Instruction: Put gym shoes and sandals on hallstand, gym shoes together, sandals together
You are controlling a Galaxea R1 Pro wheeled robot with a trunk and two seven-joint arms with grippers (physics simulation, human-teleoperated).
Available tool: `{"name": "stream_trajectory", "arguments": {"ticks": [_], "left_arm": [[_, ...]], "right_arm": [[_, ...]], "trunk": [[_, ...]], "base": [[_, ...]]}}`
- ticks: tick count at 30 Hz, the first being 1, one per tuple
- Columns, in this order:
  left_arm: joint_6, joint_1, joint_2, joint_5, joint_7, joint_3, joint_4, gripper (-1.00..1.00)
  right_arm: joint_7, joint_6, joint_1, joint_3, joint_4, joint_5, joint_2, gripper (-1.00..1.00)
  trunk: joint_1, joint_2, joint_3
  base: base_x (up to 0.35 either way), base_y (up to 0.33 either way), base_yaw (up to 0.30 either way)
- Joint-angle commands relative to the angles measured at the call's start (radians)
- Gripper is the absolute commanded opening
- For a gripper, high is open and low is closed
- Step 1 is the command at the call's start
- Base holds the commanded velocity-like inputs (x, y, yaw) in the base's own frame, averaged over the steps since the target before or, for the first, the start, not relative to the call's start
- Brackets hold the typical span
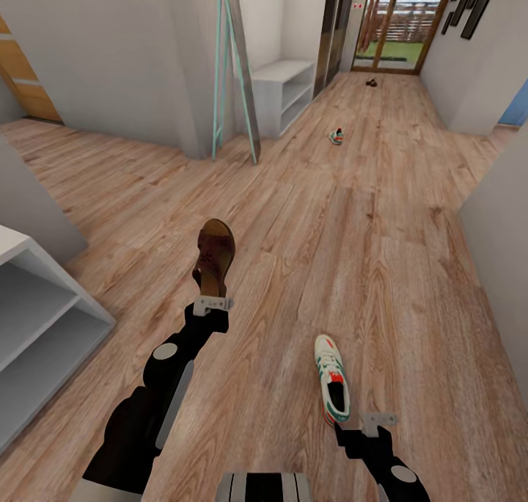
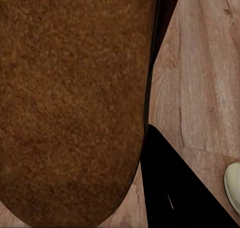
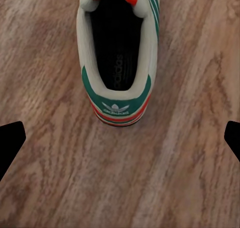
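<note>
So the corridor floor (image 1: 381, 216) takes up most of the head view, wood planks running all the way to the glass door at the far end; a pale grey-white shelf unit (image 1: 44, 318) with open levels pokes in at the near left, probably the hallstand but I can't see its upper part; there's also a plain white bench (image 1: 282, 91) further down on the left.

Left gripper (image 1: 209, 304) is clamped on the heel end of a brown sandal (image 1: 214, 256) and holds it up off the floor, toe pointing away; its wrist cam is mostly brown sole. Right gripper (image 1: 374, 421) has its fingers spread wide with nothing between them, sitting just behind the heel of a gym shoe (image 1: 331, 388) that lies flat on the planks; the wrist view shows the shoe (image 3: 117, 58) centred, fingertips still short of it.

The other gym shoe (image 1: 336, 136) and a dark speck that's likely the second sandal (image 1: 372, 83) are way down the hall.

Risks as I see it: the sandal is pinched at one end only, so a quick turn could swing it loose; the right gripper could shove the sneaker forward instead of straddling it.
</note>
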Motion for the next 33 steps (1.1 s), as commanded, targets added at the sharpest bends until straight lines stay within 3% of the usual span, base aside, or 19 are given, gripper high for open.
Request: {"name": "stream_trajectory", "arguments": {"ticks": [1,5,12,16,21,28,33], "left_arm": [[0.006,0.000,0.000,-0.004,-0.005,0.001,-0.001,-1.00],[0.006,0.000,0.000,-0.004,-0.005,0.001,-0.002,-1.00],[0.008,0.000,0.000,-0.004,-0.005,0.000,-0.015,-1.00],[0.008,0.000,0.000,-0.004,-0.005,-0.001,-0.016,-1.00],[0.008,0.000,0.000,-0.004,-0.005,-0.001,-0.017,-1.00],[0.008,0.000,0.000,-0.004,-0.005,0.000,-0.017,-1.00],[0.008,0.000,0.000,-0.004,-0.005,-0.001,-0.017,-1.00]], "right_arm": [[-0.001,0.006,0.000,0.001,-0.001,0.000,0.000,1.00],[-0.001,-0.007,0.000,0.000,0.005,0.001,0.002,1.00],[0.000,-0.114,-0.007,-0.002,0.013,-0.005,0.001,1.00],[0.001,-0.125,-0.041,-0.003,0.039,-0.007,0.001,1.00],[0.001,-0.146,-0.075,-0.003,0.167,-0.005,0.001,1.00],[0.002,-0.167,-0.081,-0.003,0.198,0.001,0.000,1.00],[0.001,-0.169,-0.080,-0.005,0.200,0.001,-0.001,1.00]], "trunk": [[0.000,0.000,-0.001],[0.000,0.000,-0.001],[0.000,0.000,-0.001],[0.000,0.000,-0.001],[0.000,0.000,-0.001],[0.000,0.000,-0.001],[0.002,-0.001,-0.021]], "base": [[0.000,0.000,-0.005],[0.000,0.000,-0.002],[0.000,0.000,0.000],[0.000,0.000,0.000],[0.000,0.000,0.000],[0.000,0.000,0.000],[0.000,0.000,0.000]]}}
